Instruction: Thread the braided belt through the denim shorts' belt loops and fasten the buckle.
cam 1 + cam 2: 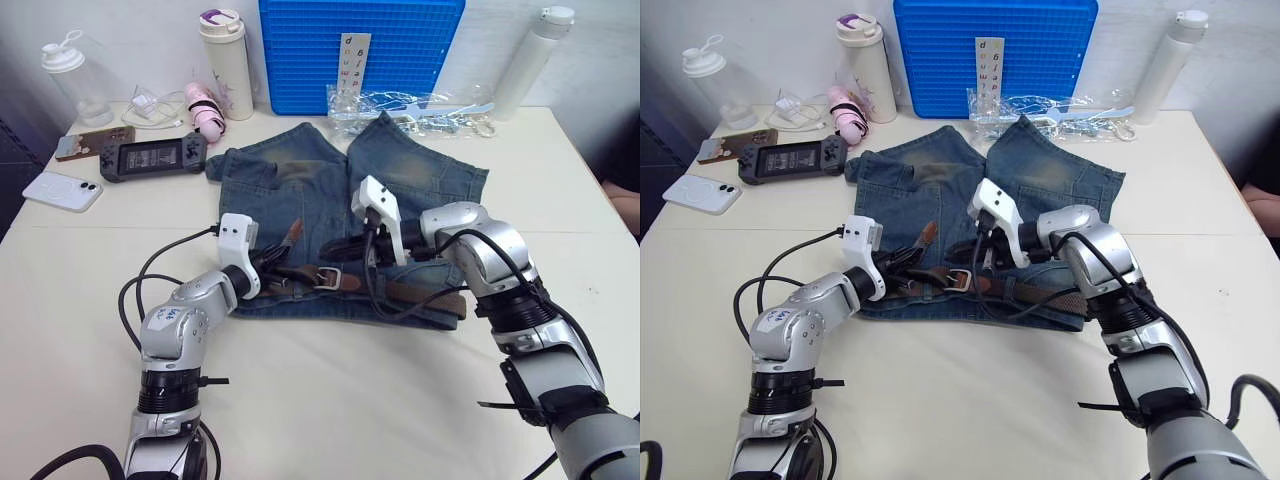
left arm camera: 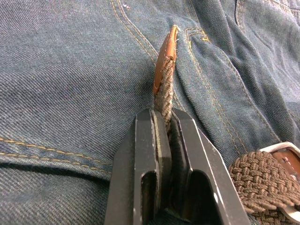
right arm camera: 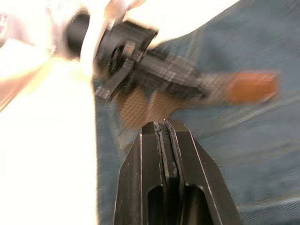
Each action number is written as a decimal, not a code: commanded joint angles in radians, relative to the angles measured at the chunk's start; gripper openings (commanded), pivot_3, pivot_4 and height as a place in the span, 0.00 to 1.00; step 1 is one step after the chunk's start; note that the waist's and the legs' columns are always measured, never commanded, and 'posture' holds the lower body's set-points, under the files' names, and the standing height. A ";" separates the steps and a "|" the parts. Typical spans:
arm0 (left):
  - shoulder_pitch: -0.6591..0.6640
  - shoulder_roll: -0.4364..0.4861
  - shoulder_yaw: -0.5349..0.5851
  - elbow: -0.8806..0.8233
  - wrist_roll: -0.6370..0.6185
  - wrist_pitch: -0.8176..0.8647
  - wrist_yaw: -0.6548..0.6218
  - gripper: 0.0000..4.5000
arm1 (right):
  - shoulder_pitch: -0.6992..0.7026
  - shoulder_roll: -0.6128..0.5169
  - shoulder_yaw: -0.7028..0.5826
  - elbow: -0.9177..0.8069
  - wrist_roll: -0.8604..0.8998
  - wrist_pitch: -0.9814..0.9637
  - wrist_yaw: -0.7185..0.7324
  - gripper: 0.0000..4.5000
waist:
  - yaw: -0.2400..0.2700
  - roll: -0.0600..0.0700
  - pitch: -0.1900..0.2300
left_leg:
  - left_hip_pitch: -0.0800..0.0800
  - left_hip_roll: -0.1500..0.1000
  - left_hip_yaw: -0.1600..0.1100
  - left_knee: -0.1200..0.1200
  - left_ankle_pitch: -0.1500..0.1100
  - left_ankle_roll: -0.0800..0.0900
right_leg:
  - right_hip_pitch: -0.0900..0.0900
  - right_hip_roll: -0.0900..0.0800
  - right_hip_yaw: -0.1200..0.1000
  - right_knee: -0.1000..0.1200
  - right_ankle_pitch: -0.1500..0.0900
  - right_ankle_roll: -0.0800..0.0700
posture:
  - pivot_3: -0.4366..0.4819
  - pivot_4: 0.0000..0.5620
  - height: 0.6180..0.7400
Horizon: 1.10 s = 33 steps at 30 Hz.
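Two grippers over the shorts [image 1: 300,190], which lie flat mid-table [image 1: 330,400]. Left gripper [image 2: 165,117] pinches the belt [image 1: 400,292] just behind its leather tip [image 2: 164,61], tip raised. Right gripper [image 3: 164,129] fingers pressed together, nothing btwn them. Buckle [image 1: 330,278] rests on waistband.

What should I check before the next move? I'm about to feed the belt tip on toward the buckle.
1. Left gripper shut on the belt near its tip: ok.
2. Leather tip free above the shorts: ok.
3. Buckle in sight on the waistband: ok.
4. Right gripper empty and shut: ok.
5. Belt through every loop: cannot tell.
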 commanded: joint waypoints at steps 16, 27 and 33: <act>0.012 0.010 -0.006 -0.015 -0.015 0.017 -0.004 0.00 | -0.027 0.040 0.063 0.091 -0.095 -0.055 -0.052 0.01 | -0.001 0.000 0.000 | 0.000 0.000 0.001 0.000 0.000 0.000 | 0.000 0.000 0.000 0.000 0.000 0.000 | 0.48 0.27 0.58; 0.008 -0.002 -0.008 -0.011 -0.015 0.007 0.004 0.00 | -0.050 0.079 0.103 0.176 -0.142 -0.023 -0.075 0.01 | -0.004 0.000 0.000 | 0.000 0.000 0.001 0.000 0.000 0.000 | 0.000 0.000 0.000 0.000 0.000 0.000 | 0.48 0.27 0.58; 0.016 -0.010 -0.009 -0.015 -0.015 0.001 0.010 0.00 | -0.056 0.072 0.179 0.186 -0.178 0.007 -0.041 0.01 | -0.009 0.000 0.000 | 0.001 0.000 0.001 0.000 0.000 0.000 | 0.000 0.000 0.001 0.000 0.000 0.000 | 0.48 0.27 0.58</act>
